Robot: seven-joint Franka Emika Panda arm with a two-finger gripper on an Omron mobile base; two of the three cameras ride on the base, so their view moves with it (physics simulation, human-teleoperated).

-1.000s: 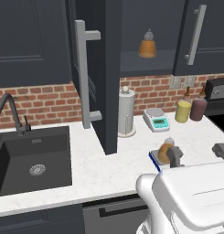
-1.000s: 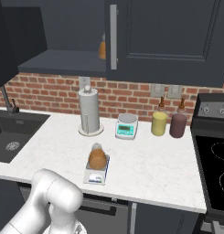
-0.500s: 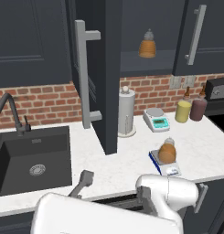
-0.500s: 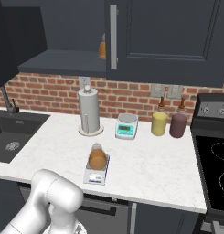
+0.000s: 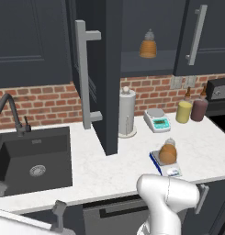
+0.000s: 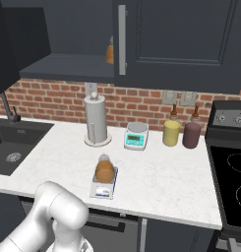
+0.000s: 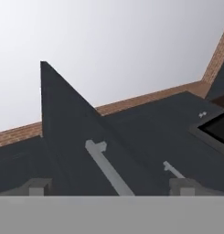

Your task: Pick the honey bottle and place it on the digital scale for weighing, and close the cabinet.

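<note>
The amber honey bottle [image 5: 168,153] [image 6: 105,170] stands upright on the blue digital scale [image 5: 171,170] [image 6: 103,190] near the counter's front edge. One cabinet door [image 5: 106,73] [image 6: 14,44] stands swung out over the counter, with its long grey handle [image 5: 83,73] facing left. In the left base view my gripper [image 5: 29,202] is low at the left, in front of the sink, far from the bottle. It is open with nothing between its fingers. The hand view looks up at the dark cabinet door [image 7: 67,137] and its bar handle [image 7: 106,169], past the gripper [image 7: 111,187].
A ribbed orange bottle [image 5: 148,44] sits on the open cabinet shelf. A paper towel roll [image 5: 126,112], a white scale with a teal panel [image 5: 156,120], and a yellow [image 5: 183,111] and a dark red bottle [image 5: 199,109] line the brick wall. The sink [image 5: 33,165] lies left, the stove [image 6: 230,182] right.
The arm has swung from the lower right of the left base view to the lower left, and the hand has dropped lower. The honey bottle stays on the scale.
</note>
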